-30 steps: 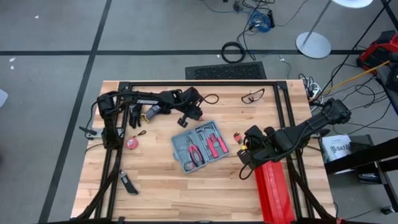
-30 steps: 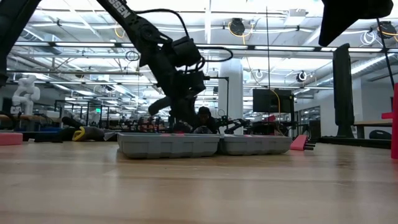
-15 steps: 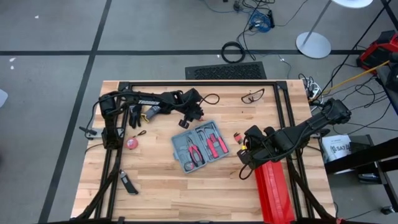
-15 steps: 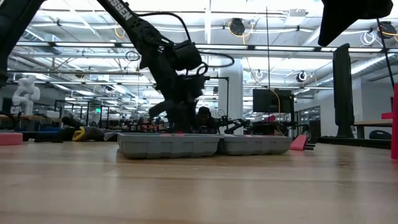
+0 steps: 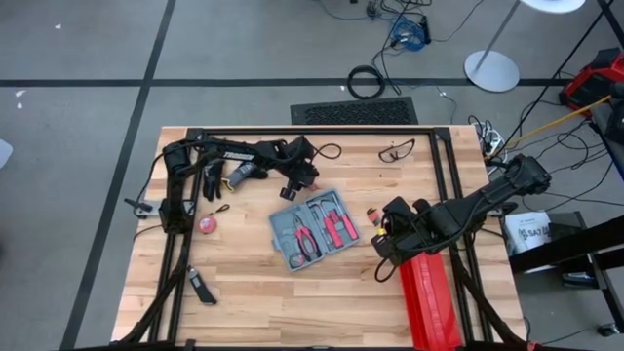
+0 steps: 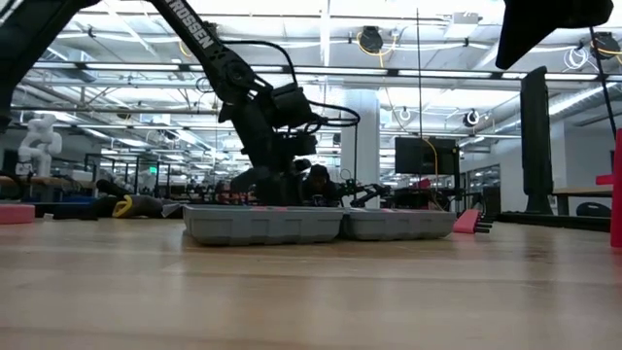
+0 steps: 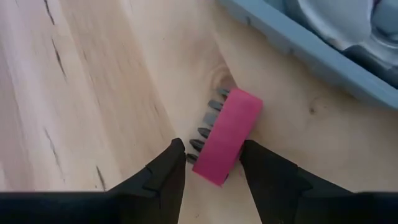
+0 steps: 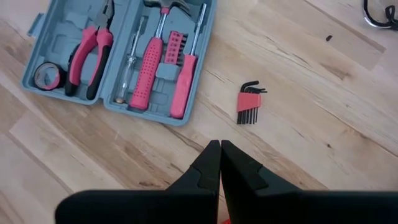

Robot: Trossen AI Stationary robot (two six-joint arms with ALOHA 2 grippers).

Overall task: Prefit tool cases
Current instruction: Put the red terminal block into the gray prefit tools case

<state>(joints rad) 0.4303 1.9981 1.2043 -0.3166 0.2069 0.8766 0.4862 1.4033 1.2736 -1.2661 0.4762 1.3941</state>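
We are seeing the tool case (image 5: 314,231) lying open mid-surface (image 5: 253,302). The left claw (image 7: 211,163) is standing spread around a pink bit holder (image 7: 227,137) just beside the case's edge. The right claw (image 8: 220,163) is hanging pressed together, empty, near the red hex keys (image 8: 249,103).

Wooden table (image 5: 253,302) with black frame rails. Long red ribbed box (image 5: 432,297) at near right edge. Red hex key set (image 8: 249,103) lying flat on bare wood. Pink bit holder (image 7: 226,136) flat on wood. Small red round item (image 5: 206,224) toward left. Glasses (image 5: 396,151) at far edge. Dark tool (image 5: 202,288) near left front corner.
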